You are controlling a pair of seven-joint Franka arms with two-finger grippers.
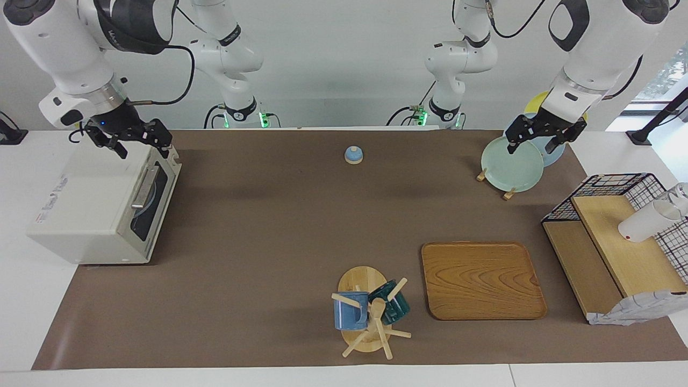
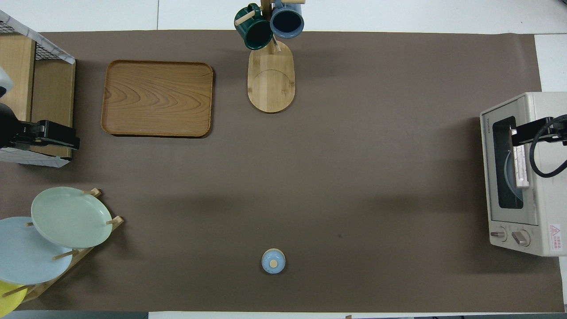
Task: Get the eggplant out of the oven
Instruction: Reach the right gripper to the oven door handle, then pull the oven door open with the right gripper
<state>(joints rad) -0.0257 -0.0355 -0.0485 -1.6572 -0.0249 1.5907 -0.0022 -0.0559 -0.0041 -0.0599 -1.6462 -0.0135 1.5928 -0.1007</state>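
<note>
The oven (image 1: 102,207) stands at the right arm's end of the worktop (image 1: 279,231), its door shut. The eggplant cannot be seen through the dark glass. The right pincer (image 1: 141,143) hovers over the oven's top edge just above the door, its fingers apart. The left pincer (image 1: 543,138) waits near the green plate (image 1: 510,164), well apart from the oven, fingers apart.

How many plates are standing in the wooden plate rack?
3. The green plate stands farthest from the robots, the blue plate is next, and the yellow plate is nearest to them, all in the wooden plate rack. Another may be hidden.
</note>
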